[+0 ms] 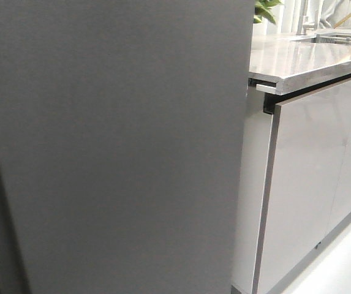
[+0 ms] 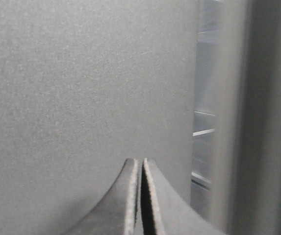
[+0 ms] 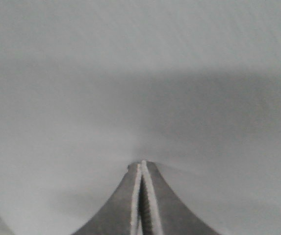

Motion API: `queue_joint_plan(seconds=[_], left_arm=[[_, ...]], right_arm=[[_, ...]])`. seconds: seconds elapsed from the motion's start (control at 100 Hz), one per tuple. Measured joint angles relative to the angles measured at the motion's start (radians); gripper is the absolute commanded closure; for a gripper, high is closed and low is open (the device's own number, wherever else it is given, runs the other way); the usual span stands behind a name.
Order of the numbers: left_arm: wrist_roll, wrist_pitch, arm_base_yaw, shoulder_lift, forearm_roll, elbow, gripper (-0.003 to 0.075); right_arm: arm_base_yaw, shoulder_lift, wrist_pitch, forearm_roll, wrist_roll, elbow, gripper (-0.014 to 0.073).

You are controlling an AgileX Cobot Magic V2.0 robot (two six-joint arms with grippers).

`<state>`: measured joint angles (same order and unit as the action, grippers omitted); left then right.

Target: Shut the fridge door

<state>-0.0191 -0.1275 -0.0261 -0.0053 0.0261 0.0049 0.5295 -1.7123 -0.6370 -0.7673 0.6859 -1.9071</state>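
The fridge door (image 1: 114, 147) fills the left two thirds of the front view, its matte dark grey outer face towards me. Neither gripper shows in the front view. In the left wrist view my left gripper (image 2: 141, 161) is shut and empty, its tips close against the door's grey face (image 2: 81, 88); beside the door's edge a narrow gap shows pale shelves inside the fridge (image 2: 204, 132). In the right wrist view my right gripper (image 3: 141, 164) is shut and empty, its tips at or touching the same plain grey face (image 3: 140, 73).
To the right of the door stand glossy light grey cabinet fronts (image 1: 307, 184) under a shiny worktop (image 1: 304, 58). A white side panel (image 1: 252, 196) sits between door and cabinets. A green plant (image 1: 264, 9) is at the back. Pale floor (image 1: 347, 263) lies at lower right.
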Motion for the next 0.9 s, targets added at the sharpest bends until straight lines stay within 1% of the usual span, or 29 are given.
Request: queue_joint_plan(seconds=[0.15, 0.22, 0.42, 0.59, 0.67, 0.75, 0.9], left_arm=[[0.0, 0.0, 0.0, 0.0, 0.0, 0.0, 0.074], [0.0, 0.0, 0.0, 0.0, 0.0, 0.0, 0.074], [0.0, 0.0, 0.0, 0.0, 0.0, 0.0, 0.074], [0.0, 0.0, 0.0, 0.0, 0.0, 0.0, 0.074], [0.0, 0.0, 0.0, 0.0, 0.0, 0.0, 0.074], [0.0, 0.0, 0.0, 0.0, 0.0, 0.0, 0.074], [0.0, 0.0, 0.0, 0.0, 0.0, 0.0, 0.074]], right_arm=[[0.0, -0.103, 0.022, 0.0, 0.0, -0.049, 0.0638], [0.0, -0.124, -0.004, 0.0, 0.0, -0.072, 0.0638], [0.002, -0.139, -0.012, 0.002, 0.0, -0.092, 0.0638], [0.006, -0.138, -0.011, 0.045, -0.004, -0.093, 0.0638], [0.006, -0.123, -0.013, 0.111, -0.033, -0.093, 0.0638], [0.006, -0.091, -0.028, 0.199, -0.093, -0.093, 0.0638], [0.006, 0.028, -0.079, 0.36, -0.188, -0.093, 0.0638]])
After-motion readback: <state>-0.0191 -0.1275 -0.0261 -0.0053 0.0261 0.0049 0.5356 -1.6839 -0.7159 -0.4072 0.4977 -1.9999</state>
